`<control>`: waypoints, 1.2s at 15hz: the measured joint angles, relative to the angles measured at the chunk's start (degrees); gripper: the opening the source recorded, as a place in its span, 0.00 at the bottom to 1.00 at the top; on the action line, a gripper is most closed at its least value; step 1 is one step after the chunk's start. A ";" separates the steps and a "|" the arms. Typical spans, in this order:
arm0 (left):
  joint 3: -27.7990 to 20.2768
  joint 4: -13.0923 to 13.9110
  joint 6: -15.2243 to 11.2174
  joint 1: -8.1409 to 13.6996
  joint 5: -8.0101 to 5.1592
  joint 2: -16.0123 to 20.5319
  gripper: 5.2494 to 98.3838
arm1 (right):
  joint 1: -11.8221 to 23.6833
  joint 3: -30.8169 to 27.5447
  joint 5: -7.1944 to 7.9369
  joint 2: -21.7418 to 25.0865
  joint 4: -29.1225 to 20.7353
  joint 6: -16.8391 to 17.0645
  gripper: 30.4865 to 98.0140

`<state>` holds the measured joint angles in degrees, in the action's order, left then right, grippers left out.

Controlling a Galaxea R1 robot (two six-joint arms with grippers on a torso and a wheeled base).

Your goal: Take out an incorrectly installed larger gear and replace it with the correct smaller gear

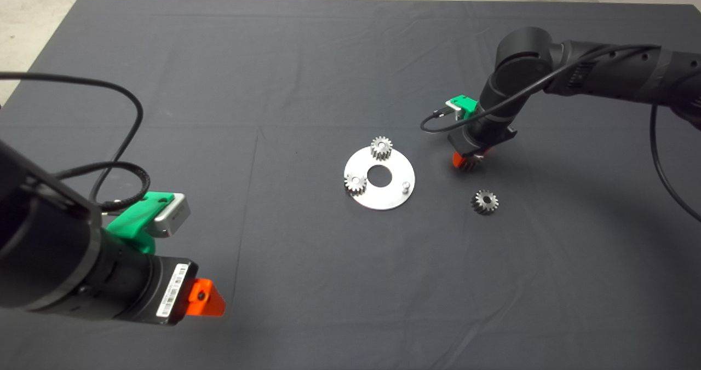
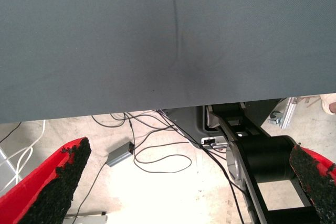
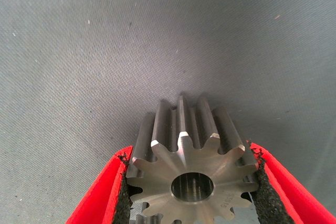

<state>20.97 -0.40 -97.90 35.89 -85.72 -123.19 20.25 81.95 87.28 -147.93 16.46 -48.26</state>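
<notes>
Gripping the wide silver larger gear with long flaring teeth between its red fingers, the right gripper hangs low over the dark mat, just right of the round silver metal plate. That plate carries two small short-toothed gears on its far and left edges, plus one bare peg. The small grey smaller gear lies on the mat, right of the plate. The left gripper waits at lower left, fingers spread apart.

Even, diffuse overhead light; the mat reads flat grey with soft creases. The plate shines faintly, shadows are weak, and the close gear stays sharp in the right wrist view
</notes>
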 measured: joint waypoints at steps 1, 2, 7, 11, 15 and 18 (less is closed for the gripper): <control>0.00 0.00 0.00 0.00 0.00 0.00 0.99 | -0.10 0.00 0.00 0.00 0.00 0.02 0.28; 0.00 0.00 0.00 0.00 0.00 0.00 0.99 | -0.07 0.00 0.00 0.00 0.00 0.02 0.28; 0.00 0.00 0.00 0.00 0.00 0.00 0.99 | -0.09 0.00 0.00 0.00 0.00 -0.01 0.28; 0.00 0.00 0.00 0.00 0.00 0.00 0.99 | -0.07 -0.37 0.00 0.00 0.00 0.02 0.30; 0.00 0.00 -0.01 0.00 0.00 0.00 0.99 | 0.65 -1.05 0.20 0.00 0.00 0.02 0.35; 0.00 0.00 -0.02 0.00 0.00 0.00 0.99 | 0.67 -2.04 0.30 0.17 0.00 0.02 0.41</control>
<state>20.97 -0.40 -97.93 35.89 -85.72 -123.19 20.92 79.91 87.59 -147.76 16.46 -48.24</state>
